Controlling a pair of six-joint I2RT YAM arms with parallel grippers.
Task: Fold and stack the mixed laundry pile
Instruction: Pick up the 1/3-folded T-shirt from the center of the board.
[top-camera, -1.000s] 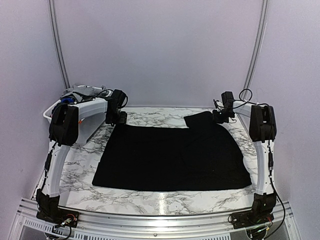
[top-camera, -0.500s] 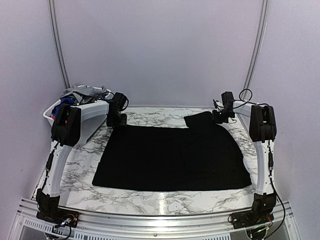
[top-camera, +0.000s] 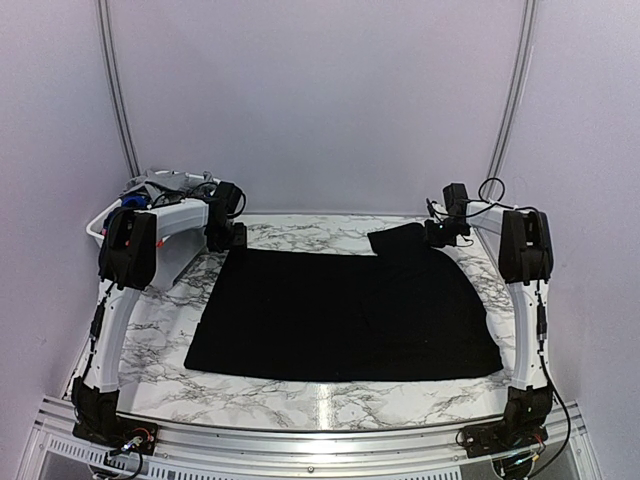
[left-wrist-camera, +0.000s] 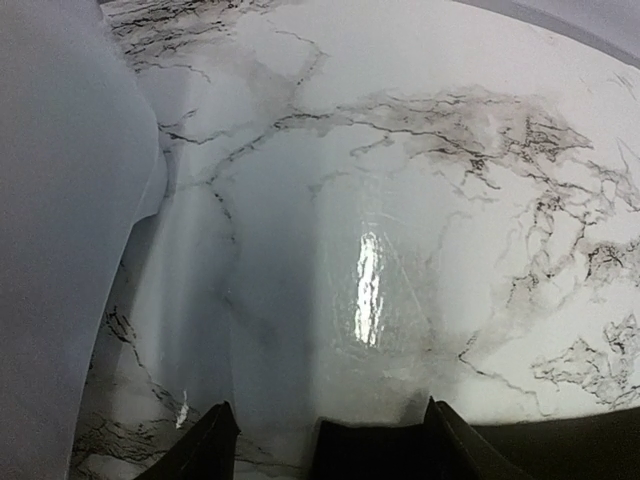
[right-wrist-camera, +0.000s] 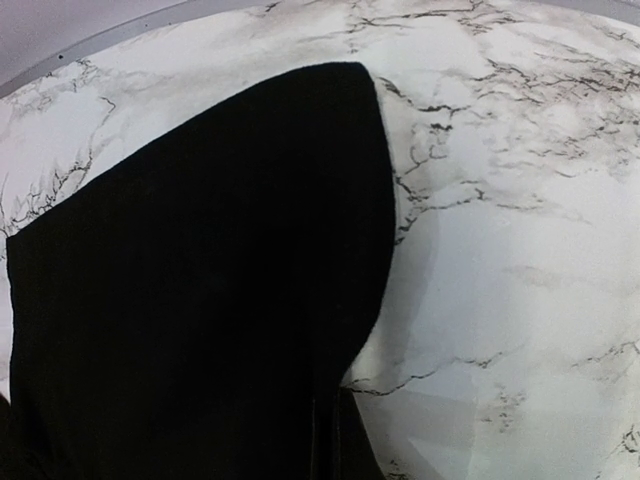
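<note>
A large black garment (top-camera: 340, 310) lies spread flat on the marble table. Its far right corner is turned up as a flap beside my right gripper (top-camera: 437, 233). In the right wrist view the black garment (right-wrist-camera: 200, 280) fills the left side, and my right gripper (right-wrist-camera: 345, 440) is shut on its edge. My left gripper (top-camera: 226, 238) hovers at the garment's far left corner. Its fingers (left-wrist-camera: 205, 450) stand apart, with a strip of the black garment (left-wrist-camera: 370, 455) showing low between them. The rest of the mixed laundry pile (top-camera: 165, 183), mostly grey, sits heaped at the far left.
A white plastic basket (top-camera: 98, 226) holds the heap at the table's far left corner, right behind the left arm. Bare marble (top-camera: 320, 228) runs along the far edge, and metal wall rails stand at both back corners.
My left gripper has shifted a little to the left and back, off the garment's far left corner. The right arm and the garment look the same.
</note>
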